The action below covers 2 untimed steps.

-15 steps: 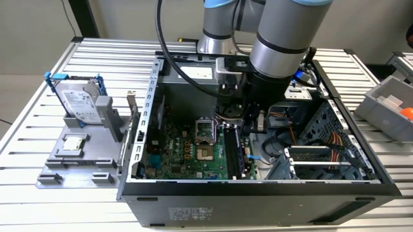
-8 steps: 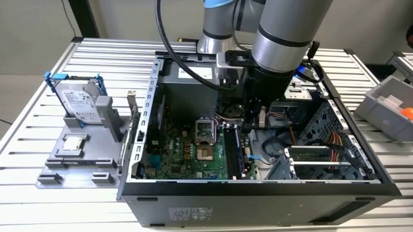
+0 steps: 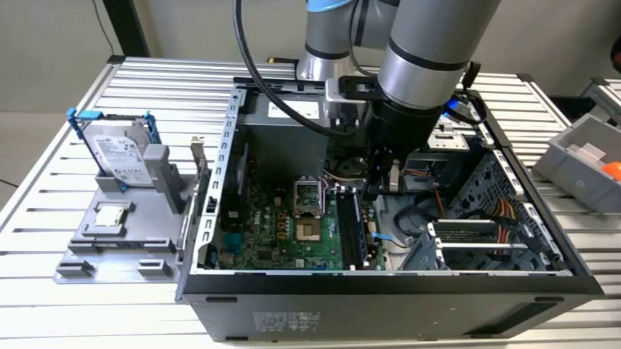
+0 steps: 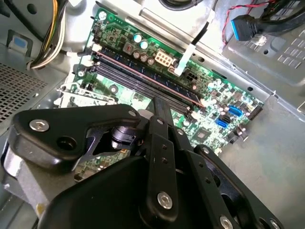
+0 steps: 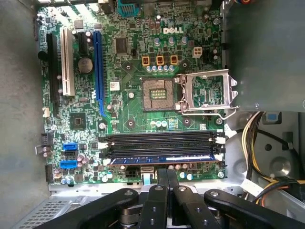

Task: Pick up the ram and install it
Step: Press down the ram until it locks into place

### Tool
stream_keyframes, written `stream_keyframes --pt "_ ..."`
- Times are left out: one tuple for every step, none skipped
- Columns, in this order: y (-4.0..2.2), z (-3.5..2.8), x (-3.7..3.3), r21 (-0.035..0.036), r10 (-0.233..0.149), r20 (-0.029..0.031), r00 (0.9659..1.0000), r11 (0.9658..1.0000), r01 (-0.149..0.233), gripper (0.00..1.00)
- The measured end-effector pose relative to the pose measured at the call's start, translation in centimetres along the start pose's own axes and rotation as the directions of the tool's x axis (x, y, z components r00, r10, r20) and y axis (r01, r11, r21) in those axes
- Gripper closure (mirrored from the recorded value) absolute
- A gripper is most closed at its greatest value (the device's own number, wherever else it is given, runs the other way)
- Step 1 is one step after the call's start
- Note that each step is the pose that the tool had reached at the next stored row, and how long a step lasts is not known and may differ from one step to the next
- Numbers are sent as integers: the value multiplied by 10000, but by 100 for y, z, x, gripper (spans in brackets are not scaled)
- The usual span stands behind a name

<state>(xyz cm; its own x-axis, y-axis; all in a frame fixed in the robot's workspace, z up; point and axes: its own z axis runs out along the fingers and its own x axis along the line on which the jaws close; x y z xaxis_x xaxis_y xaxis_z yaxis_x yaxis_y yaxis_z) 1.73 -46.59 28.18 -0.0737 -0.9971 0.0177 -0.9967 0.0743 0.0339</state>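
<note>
The ram [image 5: 162, 159] sits edge-up in the motherboard's [image 5: 133, 62] outermost memory slot. My gripper [image 5: 167, 179] hangs just above it, fingers pressed together and empty; I judge seating is nearly done, needing firm, even downward pressure.

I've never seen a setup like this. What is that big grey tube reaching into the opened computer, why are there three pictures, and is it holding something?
The grey tube is a robot arm. Its black gripper reaches down into the open black computer case, which stands on a ribbed metal table.

One picture comes from a camera off the arm that sees the whole scene. The other two come from cameras at the arm's wrist, looking past the gripper's black fingers at the green motherboard.

The long dark blue memory stick, the ram, sits in a slot at the fingertips, seemingly pressed from above.

On the exterior view's left, a grey holder carries a grey hard drive in a blue frame and a small square silver processor chip.
</note>
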Motion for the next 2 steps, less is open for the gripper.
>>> stream_keyframes --pt "0 0 0 -2 0 -1 10000 10000 0 100" --pt "0 0 0 -5 0 -1 10000 10000 0 100"
